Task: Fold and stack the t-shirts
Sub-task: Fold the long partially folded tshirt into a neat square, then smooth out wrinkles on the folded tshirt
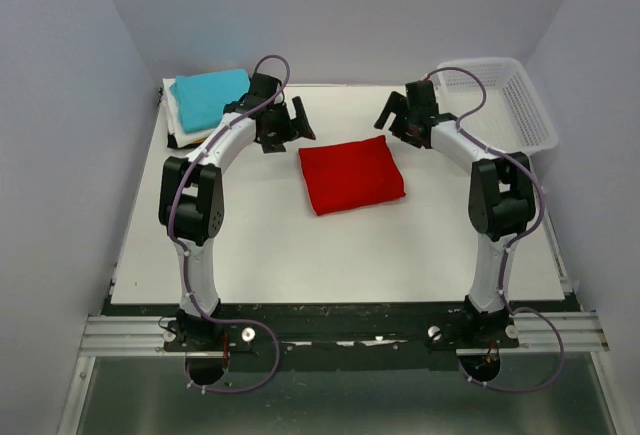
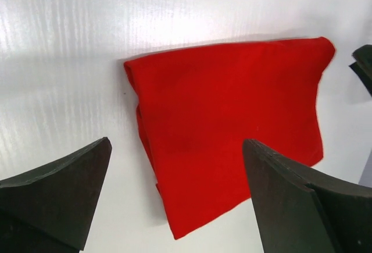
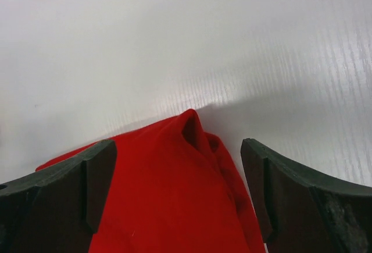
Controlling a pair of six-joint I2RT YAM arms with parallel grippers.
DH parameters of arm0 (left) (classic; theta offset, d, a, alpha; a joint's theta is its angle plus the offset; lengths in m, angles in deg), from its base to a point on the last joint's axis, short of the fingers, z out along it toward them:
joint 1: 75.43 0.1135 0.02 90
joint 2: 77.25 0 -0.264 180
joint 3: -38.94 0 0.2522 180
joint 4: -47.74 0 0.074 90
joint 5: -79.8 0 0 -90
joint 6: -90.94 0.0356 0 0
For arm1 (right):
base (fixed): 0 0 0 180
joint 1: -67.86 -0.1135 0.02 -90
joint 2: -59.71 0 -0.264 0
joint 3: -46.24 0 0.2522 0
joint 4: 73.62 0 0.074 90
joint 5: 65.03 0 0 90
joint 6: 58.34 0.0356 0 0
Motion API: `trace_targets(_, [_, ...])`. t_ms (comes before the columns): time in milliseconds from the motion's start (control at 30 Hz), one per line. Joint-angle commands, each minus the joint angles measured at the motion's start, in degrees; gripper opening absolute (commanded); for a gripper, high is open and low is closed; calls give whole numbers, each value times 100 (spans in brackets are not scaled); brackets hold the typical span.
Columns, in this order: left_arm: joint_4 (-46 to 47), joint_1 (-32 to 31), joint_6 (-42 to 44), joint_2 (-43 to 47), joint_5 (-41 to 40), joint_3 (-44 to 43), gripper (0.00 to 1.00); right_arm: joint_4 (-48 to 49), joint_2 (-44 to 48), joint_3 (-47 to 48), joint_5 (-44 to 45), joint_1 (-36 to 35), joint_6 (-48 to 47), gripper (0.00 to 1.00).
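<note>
I see the red shirt [image 1: 352, 175] folded into a neat rectangle. It lies flat in the middle of the surface [image 1: 300, 255], between my two arms. My left pincer [image 2: 176, 145] hangs by its far left corner, jaws spread wide, holding nothing. My right pincer [image 3: 178, 145] hovers over the far right corner, jaws equally wide and empty. At the far left corner a folded teal shirt [image 1: 208, 95] tops a stack. Beneath it looks like white cloth, though I can't make out the lower layers. A white basket [image 1: 520, 105] sits far right.
</note>
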Motion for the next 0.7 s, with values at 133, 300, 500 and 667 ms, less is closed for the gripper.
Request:
trace_targets(133, [995,-252,-127,978,1590,1135,98,1121,1288,-1607,-2137,17,287,100])
trace_targets(300, [1596,-697,-266,985,2000,1668,99,2780,1553,-2916,-3883,20,1126,100])
trace_targets(500, [1856,-778,-433,434,2222,1986,98,2985,1115,-3480,-3856,20,1177,100])
trace_targets(667, [1812,-750,-214,434,1982,2716,99,2743,1031,-3957,-3316,20,954,100])
